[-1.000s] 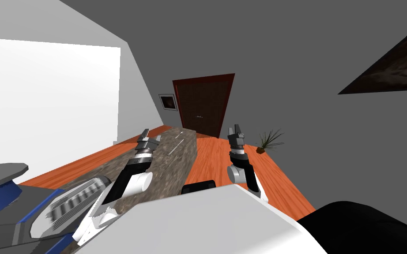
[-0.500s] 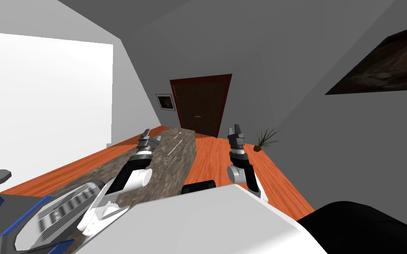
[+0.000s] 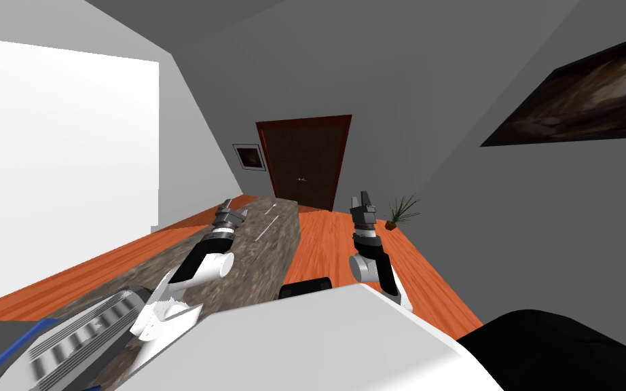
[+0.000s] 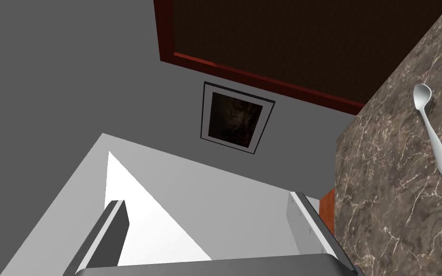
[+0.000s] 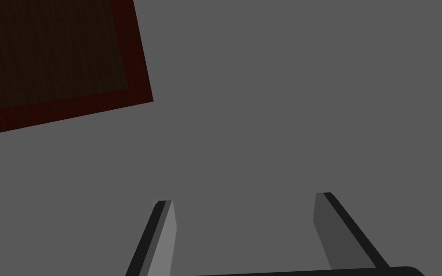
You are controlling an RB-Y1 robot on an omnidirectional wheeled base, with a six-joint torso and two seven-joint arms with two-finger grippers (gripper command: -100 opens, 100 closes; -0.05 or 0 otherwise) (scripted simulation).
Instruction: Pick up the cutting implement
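A long thin light-grey utensil, likely the knife (image 3: 268, 228), lies on the brown marble counter (image 3: 257, 261). Just beyond it, near the counter's far end, rests a spoon (image 3: 272, 207), which the left wrist view shows as a grey spoon (image 4: 431, 130) on the marble top (image 4: 397, 206). My left gripper (image 3: 227, 214) hovers over the counter's left side, short of and left of the knife. Its fingers stand open around nothing (image 4: 205, 199). My right gripper (image 3: 363, 203) is raised over the floor right of the counter, open and empty (image 5: 244, 199).
A ribbed grey appliance (image 3: 81, 332) sits on the counter's near end by my left elbow. A dark red door (image 3: 303, 163) stands behind the counter's far end, with a small picture frame (image 3: 249, 156) on its left. A potted plant (image 3: 400, 212) stands on the orange wooden floor (image 3: 325, 248).
The whole head view has swung, so the appliance and the blue-grey thing at bottom left have slid outward. My left arm has stretched a little further along the counter.
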